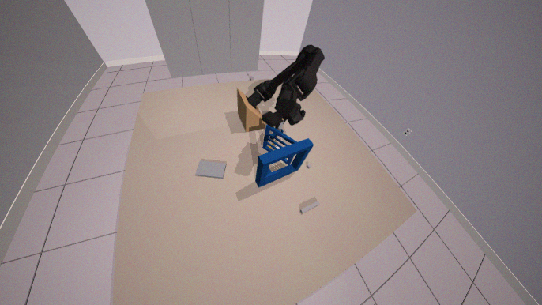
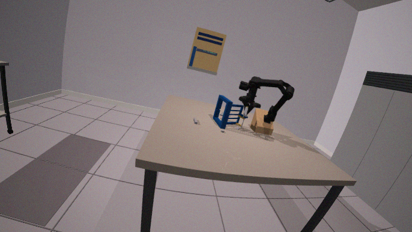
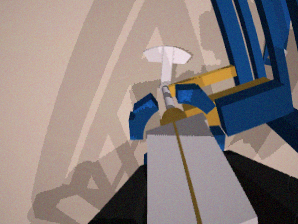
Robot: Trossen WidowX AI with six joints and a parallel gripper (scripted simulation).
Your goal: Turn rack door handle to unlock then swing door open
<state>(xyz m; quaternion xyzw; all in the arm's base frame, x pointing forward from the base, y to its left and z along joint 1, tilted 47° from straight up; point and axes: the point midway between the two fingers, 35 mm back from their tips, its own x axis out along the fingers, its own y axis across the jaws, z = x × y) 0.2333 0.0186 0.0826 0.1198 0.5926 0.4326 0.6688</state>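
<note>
The blue rack frame (image 1: pixel 259 174) (image 2: pixel 229 115) stands upright on the table (image 1: pixel 190 237) (image 2: pixel 210 150). Its slatted blue door (image 2: pixel 237 105) (image 3: pixel 254 108) stands swung out toward the arm's base, roughly square to the frame; the exact angle cannot be read. The pale upright handle (image 2: pixel 245 112) (image 3: pixel 167 160) is at the door's free end, with yellow bars (image 3: pixel 210 77) joining it to the door. My gripper (image 2: pixel 247 110) (image 3: pixel 186 168) points down and is shut on the handle. In the wrist view the handle's rod and white T-shaped foot (image 3: pixel 167 55) show beyond curved blue pieces. The handle's turn is hard to judge.
A wooden block (image 1: pixel 242 112) (image 2: pixel 262 123) stands by the arm's base, behind the door. A flat grey slab (image 1: pixel 211 169) lies to the left of the frame in the top view. A small grey bar (image 1: pixel 309 207) (image 2: pixel 196 121) and a tiny piece (image 1: pixel 308 165) (image 2: pixel 222 131) lie near the frame.
</note>
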